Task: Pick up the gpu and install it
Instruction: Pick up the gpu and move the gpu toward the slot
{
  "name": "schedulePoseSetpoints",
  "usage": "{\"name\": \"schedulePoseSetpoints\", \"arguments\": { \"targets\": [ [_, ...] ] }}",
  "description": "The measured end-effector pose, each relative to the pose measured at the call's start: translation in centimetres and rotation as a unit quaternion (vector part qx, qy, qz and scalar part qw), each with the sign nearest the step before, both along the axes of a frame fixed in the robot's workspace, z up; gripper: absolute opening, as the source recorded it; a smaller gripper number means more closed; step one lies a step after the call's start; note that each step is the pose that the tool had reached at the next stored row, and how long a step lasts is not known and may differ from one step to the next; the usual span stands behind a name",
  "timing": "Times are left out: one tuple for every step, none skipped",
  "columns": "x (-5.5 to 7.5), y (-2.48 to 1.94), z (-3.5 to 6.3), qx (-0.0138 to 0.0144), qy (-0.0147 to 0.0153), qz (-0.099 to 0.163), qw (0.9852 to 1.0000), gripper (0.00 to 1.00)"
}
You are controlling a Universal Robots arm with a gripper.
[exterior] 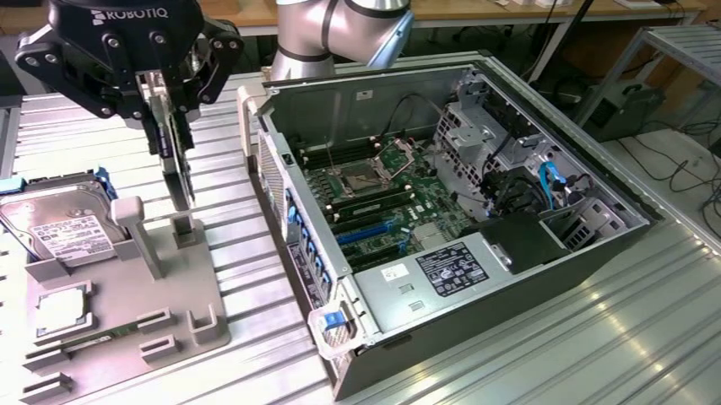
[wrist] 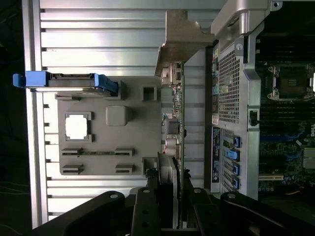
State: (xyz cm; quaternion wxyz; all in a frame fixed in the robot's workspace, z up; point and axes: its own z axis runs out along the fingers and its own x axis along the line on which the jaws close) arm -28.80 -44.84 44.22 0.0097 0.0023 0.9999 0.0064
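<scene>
Aluminium slatted table [exterior: 631,329] bears an open case [exterior: 338,110]; the tool [exterior: 167,114] grips the gpu [exterior: 177,173] upright, seemingly above the grey tray [exterior: 169,291].

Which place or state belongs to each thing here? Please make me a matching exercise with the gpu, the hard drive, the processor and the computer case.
Things:
1. gpu
2. hard drive
3. processor
4. computer case

Places or states:
A. lies flat in a square recess of the grey tray
B. open, on the exterior view's right
C. gripped by the tool, hanging on edge
D. sits in a blue frame on the grey tray

Right pairs: 1-C, 2-D, 3-A, 4-B
</scene>
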Motion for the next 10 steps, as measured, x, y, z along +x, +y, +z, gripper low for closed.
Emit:
{"name": "schedulePoseSetpoints", "arguments": {
  "targets": [
    [0.17,0.0,0.0,0.0,0.0,0.0,1.0,0.27],
    [0.28,0.0,0.0,0.0,0.0,0.0,1.0,0.27],
    [0.4,0.0,0.0,0.0,0.0,0.0,1.0,0.27],
    [0.54,0.0,0.0,0.0,0.0,0.0,1.0,0.27],
    [0.62,0.0,0.0,0.0,0.0,0.0,1.0,0.27],
    [0.69,0.0,0.0,0.0,0.0,0.0,1.0,0.27],
    [0.75,0.0,0.0,0.0,0.0,0.0,1.0,0.27],
    [0.82,0.0,0.0,0.0,0.0,0.0,1.0,0.27],
    [0.88,0.0,-0.01,0.0,0.0,0.0,1.0,0.27],
    [0.94,0.0,-0.01,0.0,0.0,0.0,1.0,0.27]
  ]
}}
